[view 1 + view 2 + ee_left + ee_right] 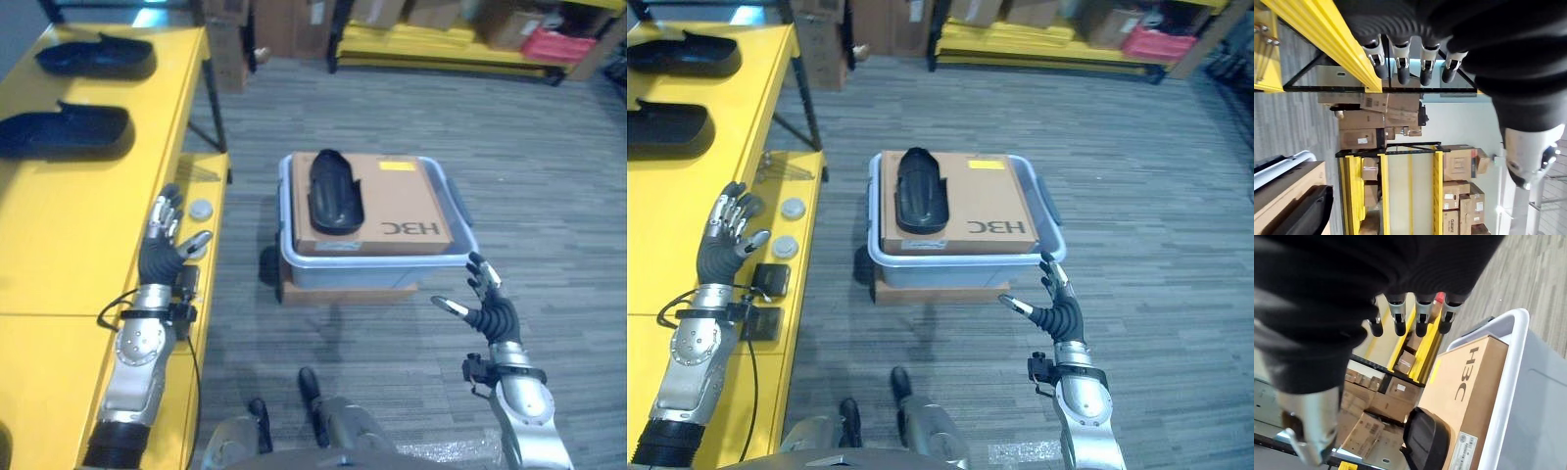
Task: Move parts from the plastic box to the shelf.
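Right robot hand (487, 304): at about 5 o'clock, nearest, raised over the floor, fingers straight and spread, thumb out — holding nothing, just short of the near rim of the plastic box.
Left robot hand (165, 240): at about 8 o'clock, upright over the edge of the yellow shelf, fingers straight and loosely spread, nothing in its grasp.
Small items by the left robot hand: two round grey discs (792, 208) and two dark square blocks (772, 278) lie on the shelf near its edge.
Plastic box (460, 247): pale grey-blue, at centre on the floor, resting on a flat brown slab (348, 293).
Cardboard carton (402, 211): brown, lying flat in the plastic box and taking up most of its opening.
Part in the box (334, 190): black, long and curved, lying on top of the carton toward its left side — touched by neither robot hand.
Yellow shelf (69, 215): runs from 7 to 11 o'clock along the left.
Parts on the shelf: two black parts, one (64, 132) nearer, one (96, 57) farther.
Far background: yellow racking with cardboard boxes (411, 12) at 12 to 1 o'clock.
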`<state>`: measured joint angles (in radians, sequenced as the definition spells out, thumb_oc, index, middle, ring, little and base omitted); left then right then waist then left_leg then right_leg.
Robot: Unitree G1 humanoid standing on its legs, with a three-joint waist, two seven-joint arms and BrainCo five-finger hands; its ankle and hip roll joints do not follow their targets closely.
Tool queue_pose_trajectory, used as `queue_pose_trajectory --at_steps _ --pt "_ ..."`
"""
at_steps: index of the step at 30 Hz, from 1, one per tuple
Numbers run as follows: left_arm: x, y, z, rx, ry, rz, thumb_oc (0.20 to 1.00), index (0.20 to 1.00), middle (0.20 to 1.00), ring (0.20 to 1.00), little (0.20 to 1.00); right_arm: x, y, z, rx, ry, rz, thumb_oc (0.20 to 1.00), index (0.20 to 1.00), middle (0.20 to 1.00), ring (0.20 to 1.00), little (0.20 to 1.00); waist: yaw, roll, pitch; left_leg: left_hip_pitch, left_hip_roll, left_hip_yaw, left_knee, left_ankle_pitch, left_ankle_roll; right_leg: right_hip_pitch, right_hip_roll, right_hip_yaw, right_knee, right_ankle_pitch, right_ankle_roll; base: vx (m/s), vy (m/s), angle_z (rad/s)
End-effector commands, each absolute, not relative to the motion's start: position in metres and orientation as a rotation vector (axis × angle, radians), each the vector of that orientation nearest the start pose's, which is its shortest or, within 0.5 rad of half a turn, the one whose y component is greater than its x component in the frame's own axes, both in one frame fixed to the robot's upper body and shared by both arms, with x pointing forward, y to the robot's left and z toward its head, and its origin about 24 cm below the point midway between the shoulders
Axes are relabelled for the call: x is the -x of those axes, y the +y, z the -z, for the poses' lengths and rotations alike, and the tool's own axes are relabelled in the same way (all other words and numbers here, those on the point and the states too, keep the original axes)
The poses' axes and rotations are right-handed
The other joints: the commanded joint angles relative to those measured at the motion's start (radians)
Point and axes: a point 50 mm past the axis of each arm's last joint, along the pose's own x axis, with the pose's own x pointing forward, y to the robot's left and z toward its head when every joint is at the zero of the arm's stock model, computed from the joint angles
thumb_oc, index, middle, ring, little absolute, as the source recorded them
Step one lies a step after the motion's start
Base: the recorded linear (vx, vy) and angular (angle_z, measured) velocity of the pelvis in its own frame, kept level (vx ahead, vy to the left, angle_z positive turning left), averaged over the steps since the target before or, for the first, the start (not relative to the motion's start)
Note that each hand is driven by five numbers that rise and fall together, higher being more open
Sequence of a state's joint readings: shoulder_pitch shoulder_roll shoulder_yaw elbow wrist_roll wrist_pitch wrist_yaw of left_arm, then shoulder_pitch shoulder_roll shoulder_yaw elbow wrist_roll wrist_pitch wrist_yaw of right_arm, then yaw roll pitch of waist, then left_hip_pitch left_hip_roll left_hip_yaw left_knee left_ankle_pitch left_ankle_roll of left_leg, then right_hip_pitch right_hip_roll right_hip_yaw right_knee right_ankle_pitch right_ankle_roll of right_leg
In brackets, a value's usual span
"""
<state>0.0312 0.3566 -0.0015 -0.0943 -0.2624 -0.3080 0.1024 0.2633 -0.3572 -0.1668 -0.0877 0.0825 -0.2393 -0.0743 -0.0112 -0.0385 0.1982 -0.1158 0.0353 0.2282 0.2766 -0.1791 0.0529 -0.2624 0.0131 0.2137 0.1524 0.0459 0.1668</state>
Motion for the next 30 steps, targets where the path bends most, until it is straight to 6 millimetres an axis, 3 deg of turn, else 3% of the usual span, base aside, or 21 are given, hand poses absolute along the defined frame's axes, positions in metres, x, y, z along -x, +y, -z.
queue_pose_trajectory --at_steps 1,3,6,9,14,17,19,23,26,28,29,30 --pt "-0.244 0.214 -0.128 -0.100 -0.511 -0.028 1.000 1.000 1.000 1.000 1.000 -0.205 -0.269 -0.083 0.340 -0.238 0.278 1.000 1.000 1.000 1.000 1.000 0.011 0.022 0.010 0.152 0.056 0.108 -0.063 -0.094 -0.116 0.040 -0.037 -0.042 0.050 -0.129 0.095 -0.01 -0.068 -0.03" --pt "-0.243 0.214 -0.126 -0.120 -0.495 -0.017 1.000 1.000 1.000 1.000 1.000 -0.206 -0.273 -0.084 0.359 -0.233 0.299 1.000 1.000 1.000 1.000 1.000 0.005 0.016 0.006 0.168 0.044 0.092 -0.053 -0.112 -0.107 0.046 -0.066 -0.052 0.032 -0.120 0.095 0.06 -0.079 0.04" --pt "-0.243 0.210 -0.118 -0.131 -0.456 0.026 1.000 1.000 1.000 1.000 1.000 -0.216 -0.278 -0.081 0.374 -0.221 0.334 1.000 1.000 1.000 1.000 1.000 0.016 -0.006 -0.026 0.179 0.041 0.104 -0.038 -0.117 -0.117 0.059 -0.052 -0.042 -0.020 -0.102 0.095 0.11 -0.134 0.07" --pt "-0.244 0.205 -0.113 -0.109 -0.433 0.050 1.000 1.000 1.000 1.000 1.000 -0.223 -0.281 -0.081 0.396 -0.213 0.351 1.000 1.000 1.000 1.000 1.000 0.022 -0.009 -0.030 0.184 0.047 0.106 -0.055 -0.109 -0.122 0.060 -0.044 -0.045 -0.025 -0.098 0.095 0.07 -0.121 -0.27" --pt "-0.259 0.179 -0.118 -0.090 -0.447 0.185 1.000 1.000 1.000 1.000 1.000 -0.254 -0.294 -0.098 0.454 -0.253 0.411 1.000 1.000 1.000 1.000 1.000 0.043 -0.005 0.001 0.125 0.060 0.072 -0.095 -0.074 -0.133 0.022 -0.033 -0.081 -0.039 -0.092 0.085 -0.12 -0.121 0.23" --pt "-0.265 0.158 -0.138 -0.176 -0.527 0.341 1.000 1.000 1.000 1.000 1.000 -0.283 -0.302 -0.116 0.486 -0.272 0.448 1.000 1.000 1.000 1.000 1.000 0.076 0.000 0.025 0.058 0.073 0.053 -0.104 -0.056 -0.142 -0.017 -0.017 -0.113 -0.048 -0.076 0.080 -0.12 -0.135 0.30" --pt "-0.267 0.154 -0.141 -0.168 -0.541 0.358 1.000 1.000 1.000 1.000 1.000 -0.291 -0.302 -0.122 0.487 -0.287 0.453 1.000 1.000 1.000 1.000 1.000 0.081 0.004 0.033 0.035 0.077 0.047 -0.100 -0.050 -0.144 -0.036 -0.014 -0.120 -0.042 -0.073 0.079 -0.09 -0.057 0.16" --pt "-0.275 0.129 -0.135 -0.055 -0.506 0.438 1.000 1.000 1.000 1.000 1.000 -0.314 -0.308 -0.137 0.489 -0.287 0.515 1.000 1.000 1.000 1.000 1.000 0.106 0.022 0.061 -0.037 0.076 0.017 -0.100 -0.028 -0.149 -0.097 -0.007 -0.140 -0.028 -0.065 0.074 -0.06 -0.035 0.27" --pt "-0.276 0.125 -0.135 -0.055 -0.504 0.460 1.000 1.000 1.000 1.000 1.000 -0.319 -0.311 -0.142 0.497 -0.287 0.528 1.000 1.000 1.000 1.000 1.000 0.111 0.027 0.063 -0.050 0.076 0.013 -0.100 -0.025 -0.150 -0.106 -0.008 -0.143 -0.027 -0.064 0.073 0.00 -0.001 0.12" --pt "-0.279 0.114 -0.137 -0.075 -0.518 0.482 1.000 1.000 1.000 1.000 1.000 -0.334 -0.325 -0.175 0.548 -0.319 0.603 1.000 1.000 1.000 1.000 1.000 0.135 0.044 0.080 -0.088 0.070 -0.008 -0.108 -0.008 -0.153 -0.133 -0.007 -0.156 -0.030 -0.056 0.072 0.02 0.011 0.10" --pt "-0.279 0.114 -0.137 -0.075 -0.518 0.482 1.000 1.000 1.000 1.000 1.000 -0.334 -0.325 -0.175 0.548 -0.319 0.603 1.000 1.000 1.000 1.000 1.000 0.135 0.044 0.080 -0.088 0.070 -0.008 -0.108 -0.008 -0.153 -0.133 -0.007 -0.156 -0.030 -0.056 0.072 0.05 0.022 0.11" --pt "-0.280 0.109 -0.138 -0.054 -0.522 0.493 1.000 1.000 1.000 1.000 1.000 -0.339 -0.328 -0.191 0.572 -0.342 0.626 1.000 1.000 1.000 1.000 1.000 0.144 0.049 0.086 -0.099 0.067 -0.013 -0.112 -0.004 -0.154 -0.141 -0.010 -0.161 -0.031 -0.054 0.073 0.03 0.011 0.08"
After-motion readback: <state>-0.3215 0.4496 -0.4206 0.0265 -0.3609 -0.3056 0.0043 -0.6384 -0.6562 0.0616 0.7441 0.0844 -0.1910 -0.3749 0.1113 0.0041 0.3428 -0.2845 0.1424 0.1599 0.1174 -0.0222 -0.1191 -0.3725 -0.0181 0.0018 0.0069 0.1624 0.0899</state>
